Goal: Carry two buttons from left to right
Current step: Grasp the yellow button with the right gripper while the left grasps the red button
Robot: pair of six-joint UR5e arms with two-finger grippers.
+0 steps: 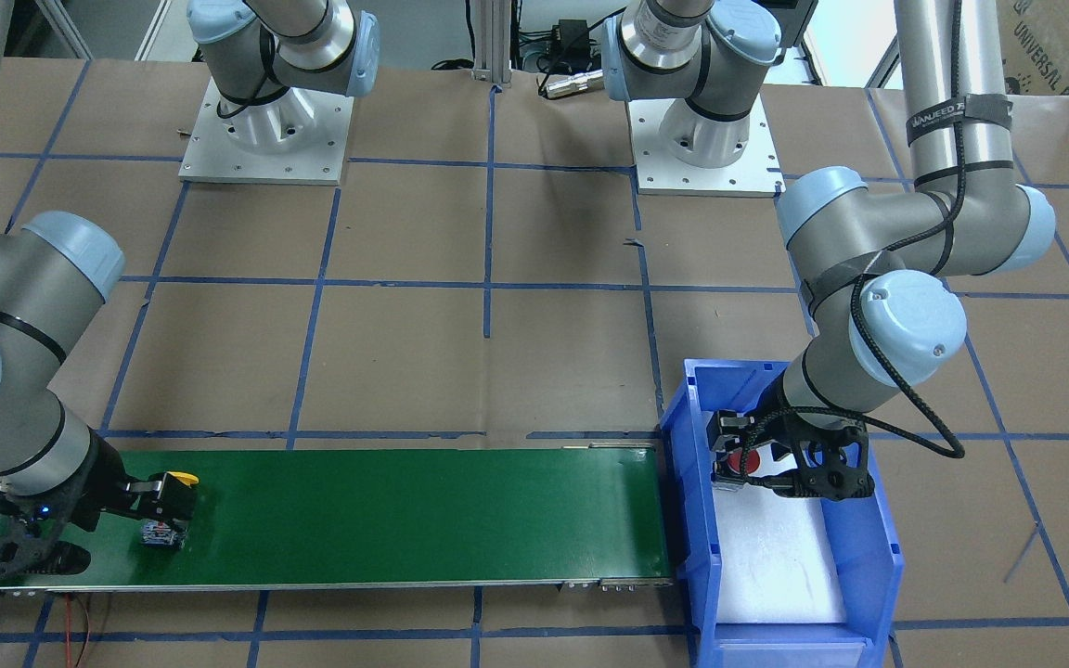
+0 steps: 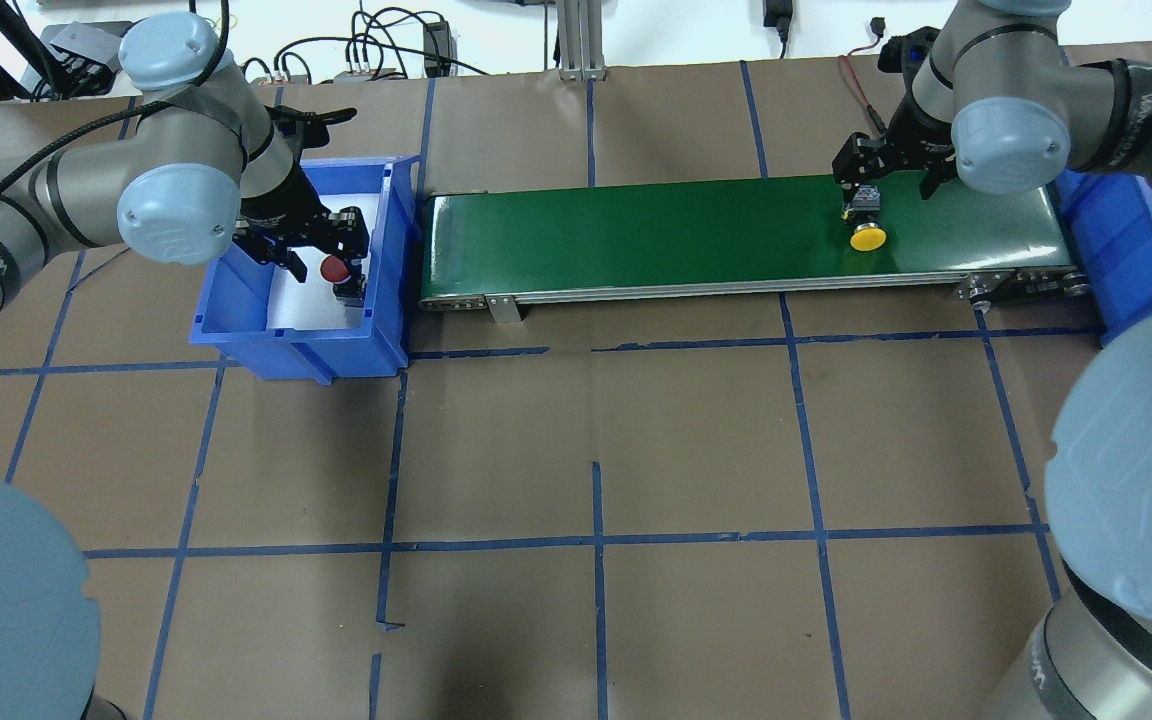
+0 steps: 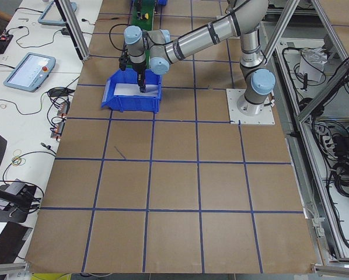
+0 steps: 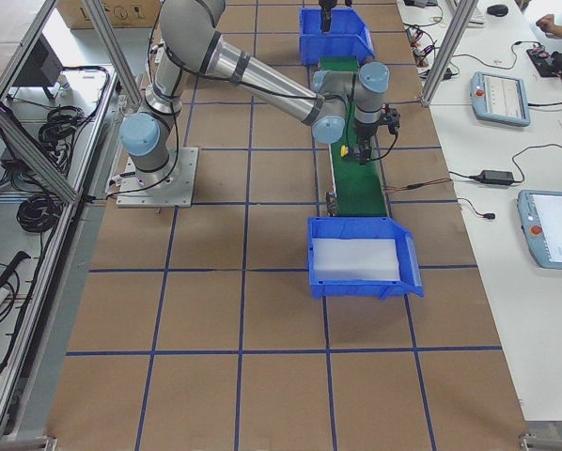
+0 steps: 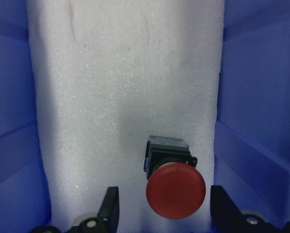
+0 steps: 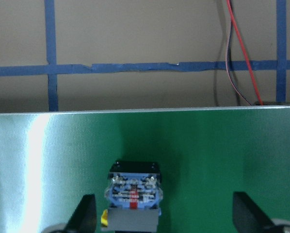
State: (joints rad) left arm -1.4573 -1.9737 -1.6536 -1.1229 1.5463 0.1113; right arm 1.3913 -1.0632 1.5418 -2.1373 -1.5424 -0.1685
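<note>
My left end effector (image 5: 162,209) hangs inside the blue bin (image 2: 296,345) with its fingers (image 5: 109,208) spread apart and the red button (image 5: 175,191) between them. The button lies on the bin's white foam (image 5: 125,97), cap toward the camera. The frame's lower edge cuts off both fingers. One of them sits very near the cap's rim, and I cannot tell whether it touches.

My right end effector (image 6: 164,213) is over the green belt (image 2: 636,230), fingers wide apart and gripping nothing. The yellow button (image 2: 868,237) lies on its side on the belt below it. On the right wrist camera I see mostly its switch block, with only a sliver of yellow at the bottom edge. From the front, one finger covers the button's middle. A second blue bin (image 2: 1126,250) stands on the bench (image 2: 596,440) at the belt's far end, partly behind my right arm.
</note>
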